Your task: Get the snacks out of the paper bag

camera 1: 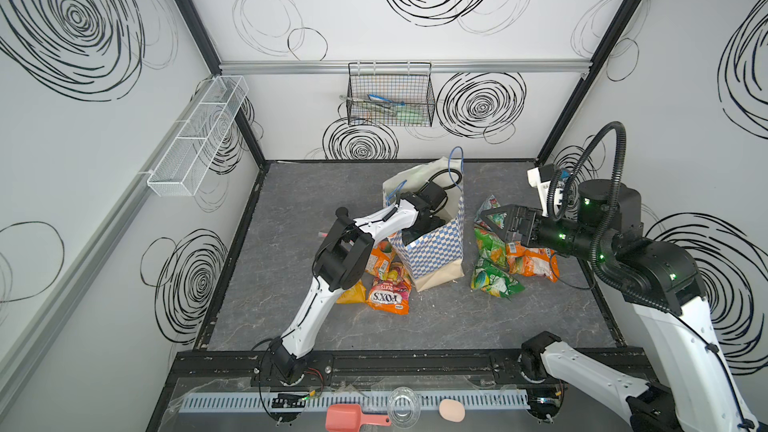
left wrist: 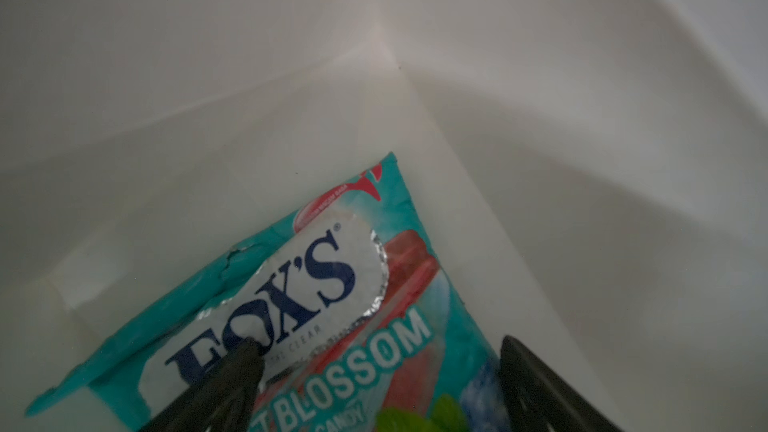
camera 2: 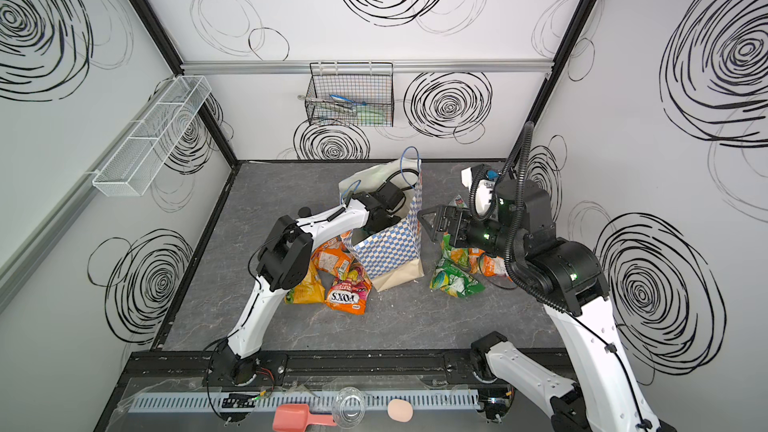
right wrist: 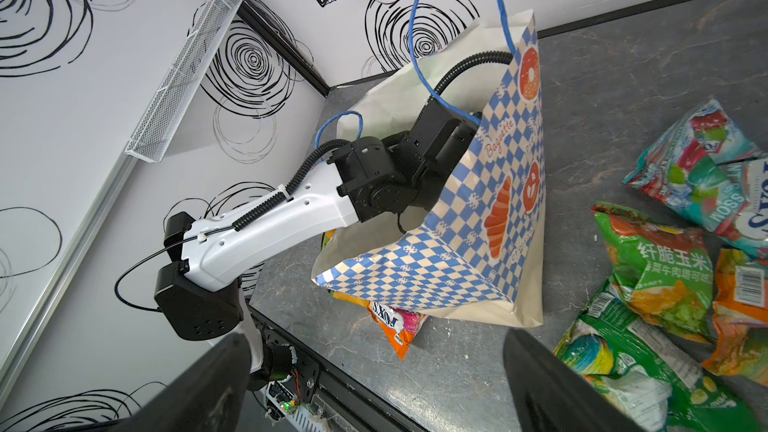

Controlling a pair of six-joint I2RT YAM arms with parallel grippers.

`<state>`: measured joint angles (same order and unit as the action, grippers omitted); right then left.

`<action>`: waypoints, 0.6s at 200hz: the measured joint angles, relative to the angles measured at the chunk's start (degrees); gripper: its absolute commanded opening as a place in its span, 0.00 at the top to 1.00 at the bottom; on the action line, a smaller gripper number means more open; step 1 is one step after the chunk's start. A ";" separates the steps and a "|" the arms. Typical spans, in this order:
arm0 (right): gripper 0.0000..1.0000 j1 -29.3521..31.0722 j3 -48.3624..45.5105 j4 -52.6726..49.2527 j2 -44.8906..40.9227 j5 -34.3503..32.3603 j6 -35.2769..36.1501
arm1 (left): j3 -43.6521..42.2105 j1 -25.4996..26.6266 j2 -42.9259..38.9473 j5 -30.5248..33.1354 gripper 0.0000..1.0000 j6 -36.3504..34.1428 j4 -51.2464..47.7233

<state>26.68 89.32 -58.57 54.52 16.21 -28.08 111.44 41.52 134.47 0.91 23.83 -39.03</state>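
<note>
A: Top views?
B: Tall cream paper bag [camera 1: 432,243] with blue-checkered band stands on the grey table [camera 1: 291,201]. White left arm [camera 1: 309,305] reaches down its mouth. Black right tool [camera 1: 492,218], jaws apart and empty, hovers beside the bag over loose glossy packets [camera 1: 492,280].
A: Left wrist?
B: Left tool [left wrist: 379,340] spread, clamping nothing. Teal crinkly FOX'S packet [left wrist: 332,284] lies flat on the bag floor directly beneath. One fingertip [left wrist: 245,351] is over its logo, the other past its edge. Long axis: cut off, cannot tell.
A: Right wrist?
B: Right tool sits outside the bag. Left is nearer. Judgement: descend, then close.
</note>
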 measured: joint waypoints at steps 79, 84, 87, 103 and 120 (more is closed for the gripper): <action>0.01 0.00 0.00 -0.22 0.00 0.00 0.02 | -0.39 0.13 0.42 -0.68 0.04 -1.77 0.13; 0.01 0.00 0.00 -0.22 0.00 0.00 0.00 | -0.46 0.13 0.42 -0.66 0.04 -1.86 0.13; 0.01 0.00 0.00 -0.22 0.00 0.00 0.00 | -0.50 0.15 0.42 -0.66 0.04 -1.97 0.13; 0.01 0.00 0.00 -0.22 0.02 0.02 0.00 | -0.92 0.13 0.42 -0.85 0.04 -2.14 0.17; 0.01 0.00 0.00 -0.22 0.02 0.02 0.00 | -1.57 0.02 0.33 -0.68 0.24 -2.34 0.66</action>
<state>26.68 89.32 -58.78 54.54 16.23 -28.08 109.86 41.54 134.80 0.23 21.50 -38.37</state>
